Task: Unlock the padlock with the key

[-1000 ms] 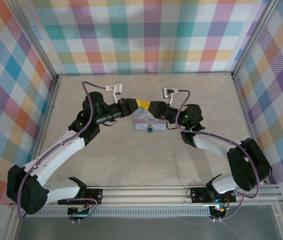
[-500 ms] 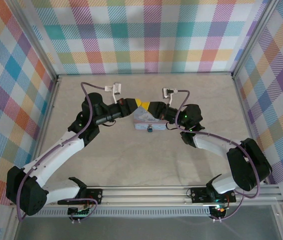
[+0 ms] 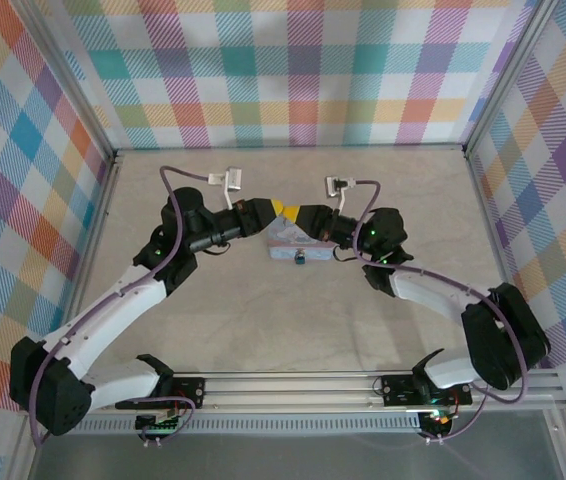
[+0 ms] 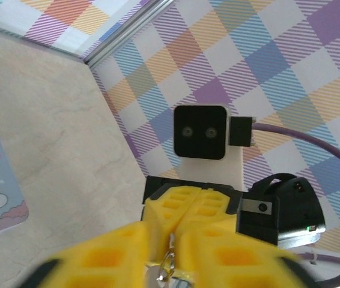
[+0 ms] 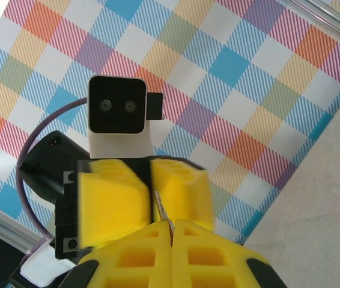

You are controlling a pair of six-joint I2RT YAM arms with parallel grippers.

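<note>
Jaws swap | my left jaws [image 5: 151, 204] just eased apart off key [image 4: 169, 264] | my right jaws [image 4: 189, 210] just clamped it | padlock [image 3: 301, 259] next

Left gripper [image 5: 152, 201] parted, right gripper [image 4: 183, 207] closed
</note>
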